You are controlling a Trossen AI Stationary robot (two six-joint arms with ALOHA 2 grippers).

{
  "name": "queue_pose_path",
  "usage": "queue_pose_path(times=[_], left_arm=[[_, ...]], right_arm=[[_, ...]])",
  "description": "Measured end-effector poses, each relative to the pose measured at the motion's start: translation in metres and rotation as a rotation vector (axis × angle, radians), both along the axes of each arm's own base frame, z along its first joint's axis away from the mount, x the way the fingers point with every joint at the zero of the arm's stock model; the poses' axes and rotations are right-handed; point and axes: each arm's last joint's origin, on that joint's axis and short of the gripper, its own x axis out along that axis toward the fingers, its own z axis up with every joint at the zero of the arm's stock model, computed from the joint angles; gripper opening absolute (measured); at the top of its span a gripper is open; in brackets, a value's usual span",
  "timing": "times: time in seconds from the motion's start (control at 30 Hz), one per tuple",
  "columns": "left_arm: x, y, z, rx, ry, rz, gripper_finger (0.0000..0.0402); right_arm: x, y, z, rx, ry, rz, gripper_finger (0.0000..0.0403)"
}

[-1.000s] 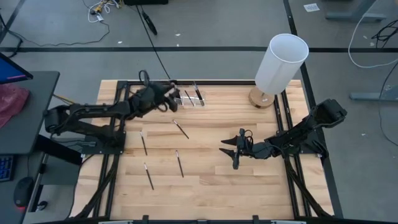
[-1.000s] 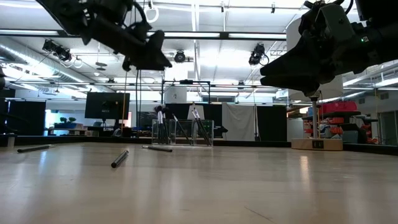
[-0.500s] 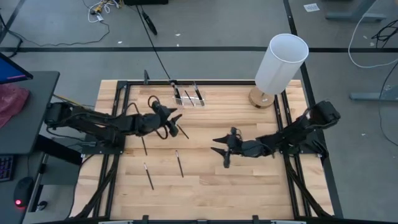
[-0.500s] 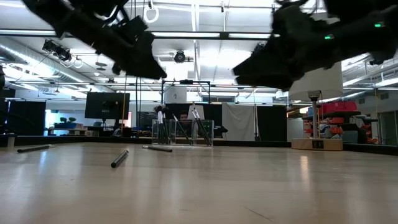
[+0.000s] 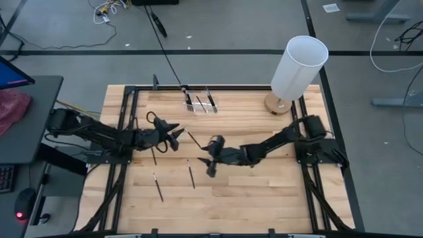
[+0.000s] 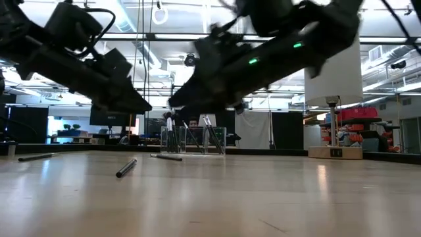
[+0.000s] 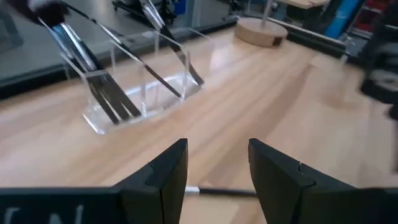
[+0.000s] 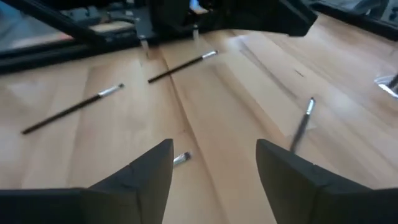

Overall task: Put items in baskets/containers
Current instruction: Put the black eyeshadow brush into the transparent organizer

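- Bare wood lies ahead of the left gripper, up to the clear organiser.
- A brush lies between it and the right gripper.

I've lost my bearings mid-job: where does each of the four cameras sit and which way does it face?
High view: overhead, straight down; both arms, left end effector, right end effector, clear plastic organiser box.
Low view: table height, looking level across the wooden table; arms overhead.
Left wrist view: looks past its own open fingers at the organiser.
Right wrist view: past open fingers at slim dark makeup brushes.
Shared: high, low and left wrist views all show the organiser.
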Motion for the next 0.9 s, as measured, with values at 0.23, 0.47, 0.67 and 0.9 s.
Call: queue_pose_path(times=[0.23, 0.47, 0.67, 0.9], left_arm=[[-0.004, -0.015, -0.003, -0.016, -0.009, -0.059, 0.0172], [-0.007, -0.028, -0.004, -0.027, -0.022, -0.068, 0.0172], [-0.009, -0.035, -0.003, -0.003, -0.029, -0.055, 0.0172], [-0.009, -0.037, -0.002, -0.015, -0.048, -0.049, 0.0172]], right_arm=[[0.034, -0.019, -0.027, 0.003, 0.062, -0.062, 0.0224], [0.04, -0.051, -0.039, 0.023, 0.083, -0.151, 0.0224], [0.042, -0.074, -0.037, -0.028, 0.063, -0.182, 0.0224], [0.05, -0.092, -0.061, -0.05, 0.072, -0.15, 0.0224]])
